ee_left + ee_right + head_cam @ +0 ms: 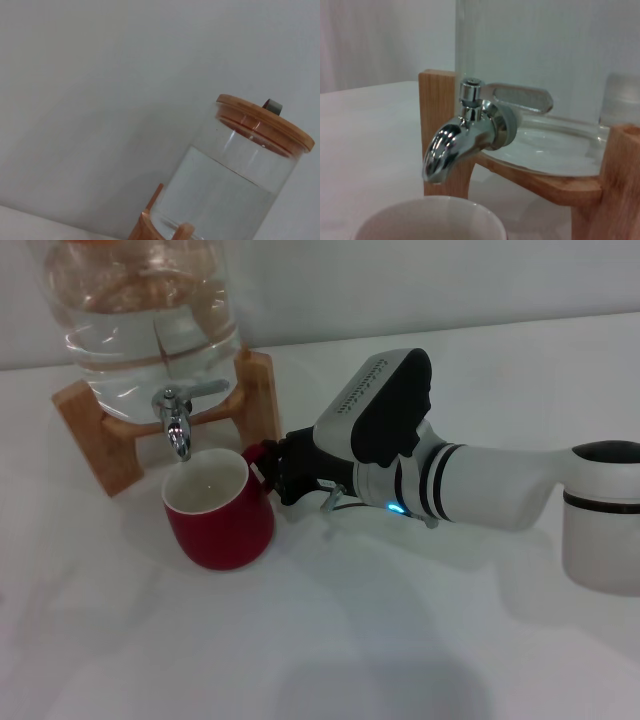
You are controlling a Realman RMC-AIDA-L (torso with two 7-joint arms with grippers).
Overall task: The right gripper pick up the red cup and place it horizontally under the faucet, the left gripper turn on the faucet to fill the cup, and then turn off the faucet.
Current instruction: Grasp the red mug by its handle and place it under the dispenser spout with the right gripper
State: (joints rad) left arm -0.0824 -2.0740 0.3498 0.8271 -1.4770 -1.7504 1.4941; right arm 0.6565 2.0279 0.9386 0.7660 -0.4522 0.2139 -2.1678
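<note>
Red cup [220,523] upright on white counter [330,640] beneath faucet [176,426]; glass jar [140,325] on wooden stand [258,400] behind. Right pincer [272,472] clamped on cup handle, fingertips partly hidden. Left pincer unseen.

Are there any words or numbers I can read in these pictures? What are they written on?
White housing of the right arm, behind the right pincer: rows of small vent slots, no text.
Red cup: no text.
Faucet: no text.
Glass jar and wooden lid: no text.
</note>
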